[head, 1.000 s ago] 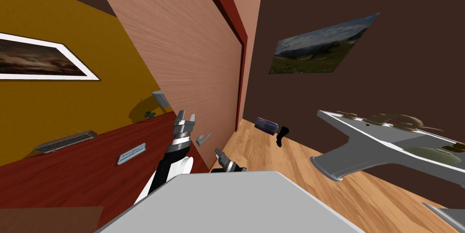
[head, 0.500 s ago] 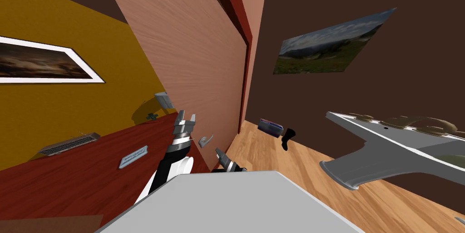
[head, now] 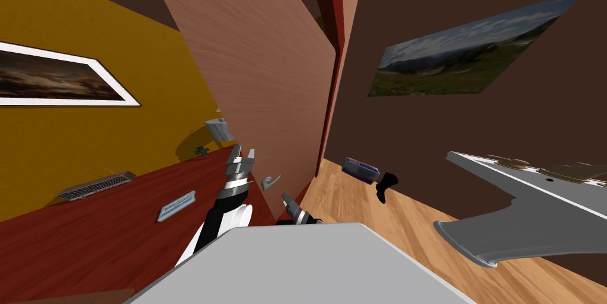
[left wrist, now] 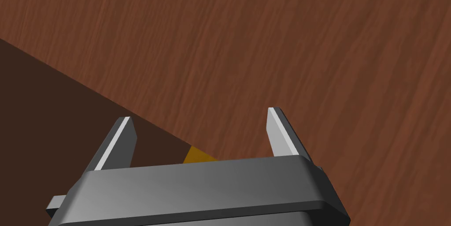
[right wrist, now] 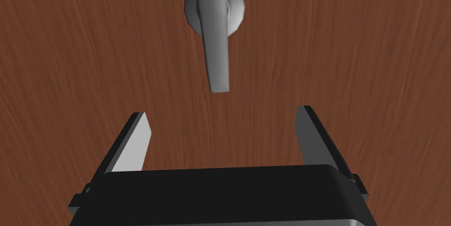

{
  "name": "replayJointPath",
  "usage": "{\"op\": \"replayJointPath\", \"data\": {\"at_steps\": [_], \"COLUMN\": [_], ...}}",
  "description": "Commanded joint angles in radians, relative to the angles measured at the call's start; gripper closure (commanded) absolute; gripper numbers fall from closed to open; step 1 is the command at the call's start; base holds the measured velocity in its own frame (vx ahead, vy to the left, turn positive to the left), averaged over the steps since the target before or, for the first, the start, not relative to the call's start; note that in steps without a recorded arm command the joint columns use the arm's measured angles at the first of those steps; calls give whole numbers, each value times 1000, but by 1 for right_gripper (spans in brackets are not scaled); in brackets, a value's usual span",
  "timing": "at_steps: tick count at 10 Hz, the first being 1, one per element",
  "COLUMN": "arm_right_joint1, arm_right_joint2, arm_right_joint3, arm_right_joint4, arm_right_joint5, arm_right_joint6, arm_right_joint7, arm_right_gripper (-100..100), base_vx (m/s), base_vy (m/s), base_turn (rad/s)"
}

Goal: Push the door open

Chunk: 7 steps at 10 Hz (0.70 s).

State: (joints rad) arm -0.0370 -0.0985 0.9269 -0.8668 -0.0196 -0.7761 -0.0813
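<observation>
The door point(head: 267, 81) is a brown wood-grain panel, swung partly away from its red frame point(head: 332, 81). Its grey lever handle point(head: 271, 182) sits low on the panel. My left gripper point(head: 243, 155) is raised against the panel near its free edge, just left of the handle, fingers open. In the left wrist view the left gripper point(left wrist: 199, 115) faces the door point(left wrist: 286, 51) close up, nothing between the fingers. My right gripper point(head: 287, 200) is lower, below the handle. The right wrist view shows the right gripper point(right wrist: 222, 112) open, the handle point(right wrist: 216, 47) just beyond its tips.
Past the door's free edge are a yellow wall point(head: 89, 140) with a framed picture point(head: 53, 78), a vent point(head: 95, 185) and a red surface point(head: 106, 235). On the right are wood floor point(head: 367, 217), a grey table point(head: 521, 211), a small box point(head: 360, 169) and a dark brown wall point(head: 474, 128).
The door has swung further away from me, and more of the yellow wall shows past its edge. The whole view has shifted as I moved. Both grippers keep their pose.
</observation>
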Motion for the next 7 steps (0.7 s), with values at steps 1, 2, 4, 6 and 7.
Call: {"op": "replayJointPath", "data": {"at_steps": [1, 2, 4, 6, 7], "arm_right_joint1": [0, 0, 0, 0, 0], "arm_right_joint2": [0, 0, 0, 0, 0], "arm_right_joint3": [0, 0, 0, 0, 0], "arm_right_joint4": [0, 0, 0, 0, 0], "arm_right_joint5": [0, 0, 0, 0, 0], "arm_right_joint6": [0, 0, 0, 0, 0], "arm_right_joint7": [0, 0, 0, 0, 0], "arm_right_gripper": [-100, 100, 100, 100, 100], "base_vx": [54, -7, -20, -9, 0], "base_vy": [68, -7, -26, -12, 0], "base_turn": [-3, -2, 3, 0, 0]}}
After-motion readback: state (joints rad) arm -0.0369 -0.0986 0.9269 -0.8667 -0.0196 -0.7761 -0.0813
